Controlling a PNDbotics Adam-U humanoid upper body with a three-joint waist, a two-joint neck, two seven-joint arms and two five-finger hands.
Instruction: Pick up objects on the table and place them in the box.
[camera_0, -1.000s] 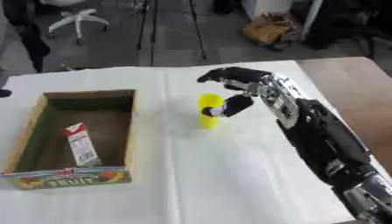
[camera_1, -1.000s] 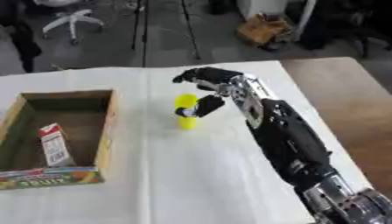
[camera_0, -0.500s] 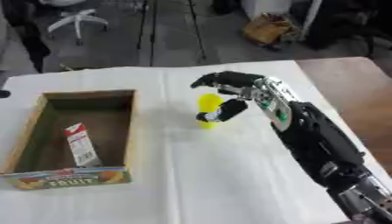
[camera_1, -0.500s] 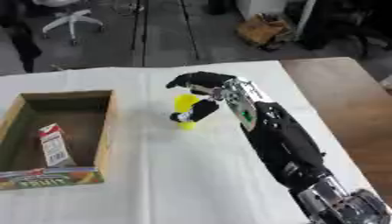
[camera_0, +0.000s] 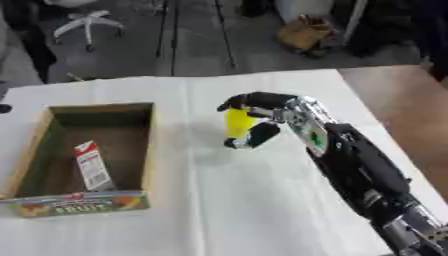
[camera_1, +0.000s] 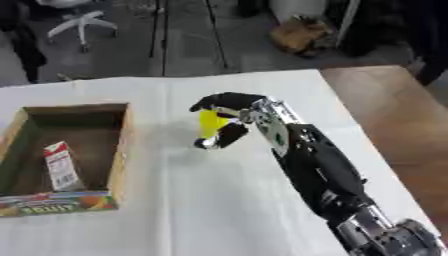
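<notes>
Since a second ago the right hand (camera_0: 278, 117) has closed round the yellow item (camera_0: 236, 122), fingers curled over its top and thumb beneath. The item sits upright inside the grasp, a small plain yellow cup, bottom near the cloth (camera_0: 262, 200). The box (camera_0: 35, 150) lies well to the hand's left, a carton (camera_0: 91, 165) already inside

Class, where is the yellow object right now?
The yellow object is mid-table in the right hand's curled fingers, to the right of the box.
</notes>
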